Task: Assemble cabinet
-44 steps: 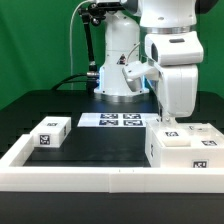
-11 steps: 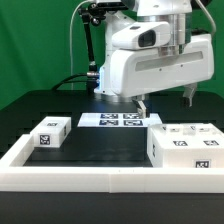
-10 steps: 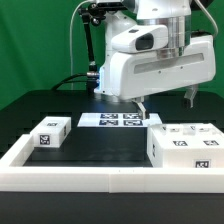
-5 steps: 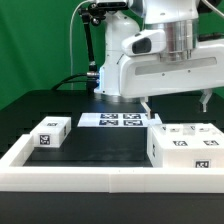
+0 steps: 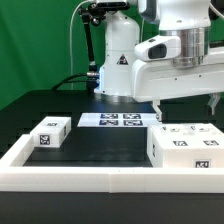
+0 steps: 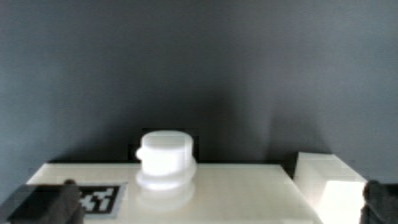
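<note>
Jaws spread wide and empty hang just above the cabinet [image 5: 185, 148], which sits on the table [image 5: 100, 142] at the exterior view's right; it looks stiff, light and slippery, probably best pinched across 1 thin wall.

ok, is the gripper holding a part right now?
No: in the exterior view the gripper hangs open above the cabinet, jaws spread wide and nothing between them.

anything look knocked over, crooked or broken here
Nothing stands out. The cabinet sits level and intact, the small tagged block rests flat at the exterior view's left, the marker board lies flat, and the open claw hovers above the cabinet.
</note>
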You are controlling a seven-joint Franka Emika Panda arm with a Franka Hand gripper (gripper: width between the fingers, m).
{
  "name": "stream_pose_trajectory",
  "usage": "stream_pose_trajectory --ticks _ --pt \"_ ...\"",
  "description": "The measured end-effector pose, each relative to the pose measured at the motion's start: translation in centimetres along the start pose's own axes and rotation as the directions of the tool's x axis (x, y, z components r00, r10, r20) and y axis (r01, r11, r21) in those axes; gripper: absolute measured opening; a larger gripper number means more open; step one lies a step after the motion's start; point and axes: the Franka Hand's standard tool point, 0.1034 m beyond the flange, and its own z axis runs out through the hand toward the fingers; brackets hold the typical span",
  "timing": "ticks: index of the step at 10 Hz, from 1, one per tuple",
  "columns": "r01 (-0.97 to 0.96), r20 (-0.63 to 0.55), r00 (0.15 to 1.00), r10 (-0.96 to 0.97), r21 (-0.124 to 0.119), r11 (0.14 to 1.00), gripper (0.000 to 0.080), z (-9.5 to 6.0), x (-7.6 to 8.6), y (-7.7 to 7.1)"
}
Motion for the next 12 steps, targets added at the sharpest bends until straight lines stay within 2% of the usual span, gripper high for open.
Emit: stream_pose_trajectory --ticks 3,4,5,6,8,11,12 --pt "0.000 0.002 1.000 0.000 0.000 1.000 0.0797 0.1 -0.1 0.0" --pt "0.011 0.016 1.000 -0.010 -0.030 0.999 0.0797 0.8 -0.7 0.1" --pt "0.029 0.018 0.999 -0.028 -0.078 0.996 0.0797 1.5 -1.1 0.1" --pt "0.044 0.006 0.999 -0.044 -0.095 0.995 0.0797 1.8 -1.3 0.0" --pt "0.047 -0.029 0.998 -0.050 -0.095 0.994 0.0797 2.8 -1.4 1.0" --pt "0.052 -0.029 0.998 -0.055 -0.090 0.995 0.0797 2.8 -1.4 0.7" --pt "0.062 -0.028 0.998 -0.064 -0.089 0.994 0.0797 3.1 -1.3 1.5"
